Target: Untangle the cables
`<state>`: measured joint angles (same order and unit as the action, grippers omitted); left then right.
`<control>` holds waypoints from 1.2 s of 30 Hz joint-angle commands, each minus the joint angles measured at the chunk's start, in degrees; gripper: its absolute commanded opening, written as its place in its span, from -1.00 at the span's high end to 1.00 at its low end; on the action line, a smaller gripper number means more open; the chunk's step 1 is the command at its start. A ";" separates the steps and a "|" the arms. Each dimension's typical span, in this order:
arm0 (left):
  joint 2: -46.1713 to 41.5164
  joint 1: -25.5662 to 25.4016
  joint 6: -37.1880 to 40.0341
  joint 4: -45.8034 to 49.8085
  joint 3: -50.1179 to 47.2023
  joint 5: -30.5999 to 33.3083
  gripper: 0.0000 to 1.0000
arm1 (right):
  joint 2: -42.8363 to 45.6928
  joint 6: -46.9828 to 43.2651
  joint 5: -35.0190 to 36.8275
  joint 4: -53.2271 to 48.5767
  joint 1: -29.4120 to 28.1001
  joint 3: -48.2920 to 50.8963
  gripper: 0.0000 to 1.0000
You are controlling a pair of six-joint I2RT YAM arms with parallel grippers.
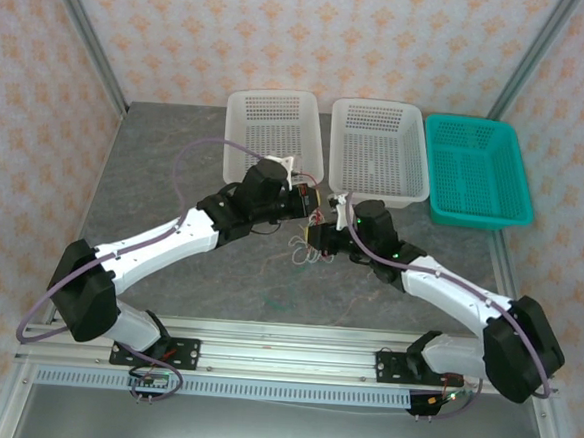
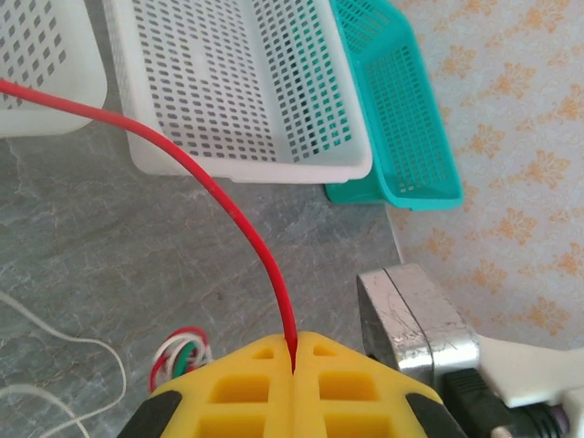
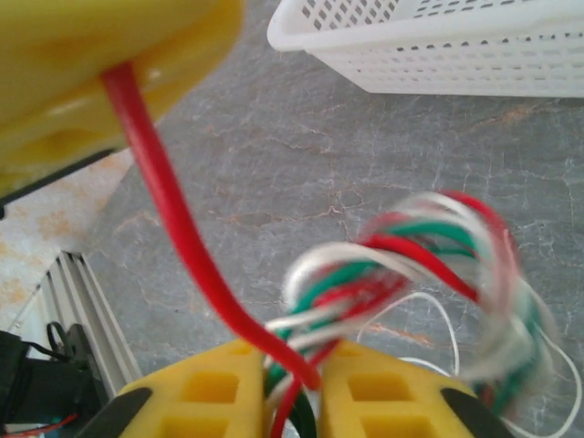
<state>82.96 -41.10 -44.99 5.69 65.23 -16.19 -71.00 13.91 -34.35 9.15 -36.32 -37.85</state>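
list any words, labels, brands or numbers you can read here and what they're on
No readable text anywhere.
Left white basket, right white basket, teal basket: no print.
Circuit board below the left arm's base: too small to read.

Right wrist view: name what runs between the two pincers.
The red cable spans it in the right wrist view, from the left pincer down into the right pincer, which grips the tangled clump.
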 commanded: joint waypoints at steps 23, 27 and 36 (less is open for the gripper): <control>-16.67 24.50 4.93 7.05 -4.98 3.27 1.00 | -2.75 2.32 1.58 -5.41 -2.72 7.76 0.85; -15.33 20.14 7.59 -1.09 -8.96 -6.94 1.00 | -0.47 5.67 1.34 -3.19 -2.71 6.75 0.90; -14.38 4.54 22.60 1.69 -13.96 -6.76 0.30 | 0.24 20.45 6.40 -2.03 -2.46 1.30 -0.17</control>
<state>69.82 -36.67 -27.46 9.08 54.72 -22.26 -71.61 29.02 -31.05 6.57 -38.85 -33.47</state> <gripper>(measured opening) 0.337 0.568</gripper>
